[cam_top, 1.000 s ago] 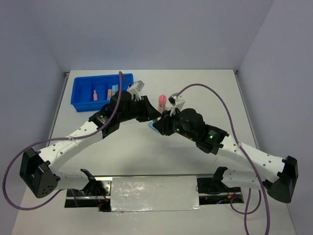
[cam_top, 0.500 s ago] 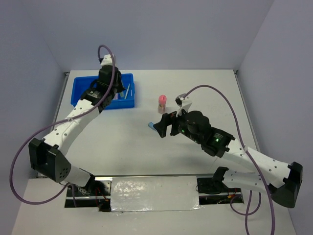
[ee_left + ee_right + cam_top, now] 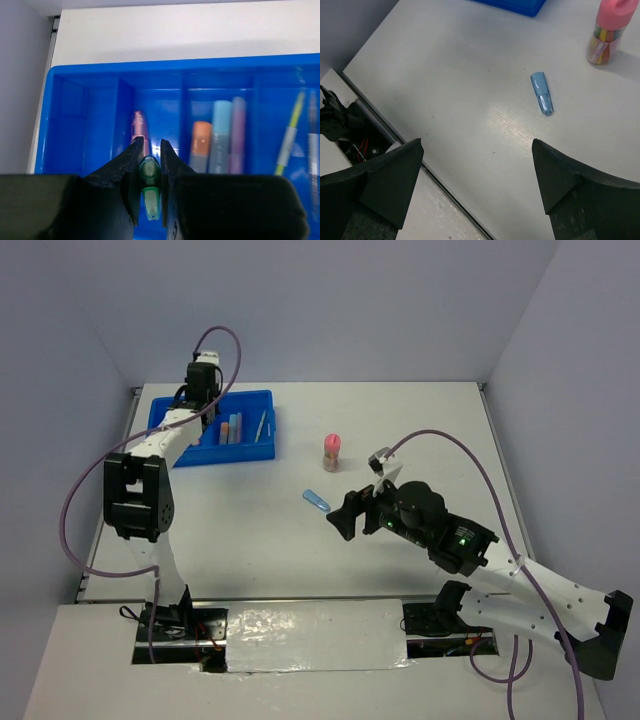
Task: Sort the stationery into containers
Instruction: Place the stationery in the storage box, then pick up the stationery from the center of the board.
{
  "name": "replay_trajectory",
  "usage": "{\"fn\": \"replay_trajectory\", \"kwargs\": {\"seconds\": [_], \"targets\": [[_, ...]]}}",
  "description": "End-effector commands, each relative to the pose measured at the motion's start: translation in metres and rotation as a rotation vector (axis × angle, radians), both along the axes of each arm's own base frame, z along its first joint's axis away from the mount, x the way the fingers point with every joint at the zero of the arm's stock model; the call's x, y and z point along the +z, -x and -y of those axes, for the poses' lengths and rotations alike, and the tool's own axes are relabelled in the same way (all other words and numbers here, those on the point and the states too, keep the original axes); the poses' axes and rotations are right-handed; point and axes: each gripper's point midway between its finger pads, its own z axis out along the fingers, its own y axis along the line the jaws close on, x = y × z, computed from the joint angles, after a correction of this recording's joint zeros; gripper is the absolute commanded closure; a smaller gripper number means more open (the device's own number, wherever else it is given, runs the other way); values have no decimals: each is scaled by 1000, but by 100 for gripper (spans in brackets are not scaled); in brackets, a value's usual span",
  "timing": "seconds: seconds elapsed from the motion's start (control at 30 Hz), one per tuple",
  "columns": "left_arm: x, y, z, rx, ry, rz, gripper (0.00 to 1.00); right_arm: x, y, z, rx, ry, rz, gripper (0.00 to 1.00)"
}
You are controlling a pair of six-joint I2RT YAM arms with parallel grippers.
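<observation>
Green marker [image 3: 149,172], short, translucent, clamped in L gripper [image 3: 150,146] over blue tray [image 3: 200,65], R gripper [image 3: 476,152] wide open.

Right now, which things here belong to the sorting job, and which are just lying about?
Job: blue tray, green marker in the left gripper, light blue marker on the table, pink-capped tube, markers and pens already sorted.
Just there: purple cables, loose wiring at the table's edge.

- A white table [image 3: 250,530] stood enclosed by pale grey walls [image 3: 330,300].
- A shiny silver sheet [image 3: 315,635] lay flat at its near edge.
- Red and black wires [image 3: 357,145] showed in a dark gap beside that edge.
</observation>
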Motion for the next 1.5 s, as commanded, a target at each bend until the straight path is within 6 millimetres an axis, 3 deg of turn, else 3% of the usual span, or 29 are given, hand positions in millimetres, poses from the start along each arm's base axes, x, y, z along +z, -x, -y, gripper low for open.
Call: {"fn": "replay_trajectory", "kwargs": {"seconds": [0.0,0.1,0.2,0.3,0.33,0.43,0.47,0.5,0.53,0.57,0.63,0.67,0.7,0.73,0.77,0.8,0.87,0.9,0.93,0.97,1.0,1.1,1.17,1.27,1.47], "targets": [[21,-24,-11,-20,50,97,82,-4,3,-5,51,30,10,4],[0,-26,-17,-12,59,67,82,-6,2,-9,61,31,9,4],[-21,-24,-25,11,69,31,74,-6,1,-15,75,29,8,4],[-32,-22,-33,53,73,17,52,-8,-2,-20,84,39,6,4],[-32,-22,-36,65,74,20,34,-12,-4,-22,87,52,0,4],[-14,-23,-41,116,83,65,14,-16,-9,-29,113,93,18,2],[-8,-21,-43,127,84,78,11,-14,-12,-31,114,101,28,1],[0,-20,-44,146,95,96,8,-26,-18,-32,101,148,9,1],[19,-19,-46,157,102,136,6,-31,-22,-32,97,177,5,1],[27,-14,-49,177,105,139,5,-31,-27,-34,98,207,18,0],[48,-6,-51,235,153,181,3,-56,-42,-35,72,294,-15,0],[72,7,-54,272,168,196,1,-57,-51,-37,69,318,-8,0],[83,13,-51,302,232,220,1,-80,-59,-39,65,380,-48,0],[110,25,-48,306,278,263,1,-88,-69,-38,58,406,-61,0],[108,39,-42,302,322,220,1,-86,-78,-42,67,423,-45,1],[125,56,-34,317,410,257,1,-108,-88,-40,60,483,-85,1],[124,79,-9,262,560,220,1,-130,-104,-41,49,571,-123,4],[116,104,0,232,610,209,1,-137,-113,-37,31,597,-142,6],[114,114,11,191,662,214,1,-136,-121,-41,35,601,-144,8],[116,118,30,98,727,230,1,-154,-123,-42,48,630,-181,11],[107,141,34,85,739,221,1,-159,-126,-43,53,635,-192,13],[101,178,39,57,732,205,1,-176,-125,-53,123,637,-224,23],[103,192,39,28,713,209,1,-188,-125,-58,140,646,-248,34],[120,212,41,-35,686,239,1,-208,-131,-56,132,686,-285,38],[131,227,49,-106,659,196,1,-235,-122,-56,133,694,-393,58]]}}
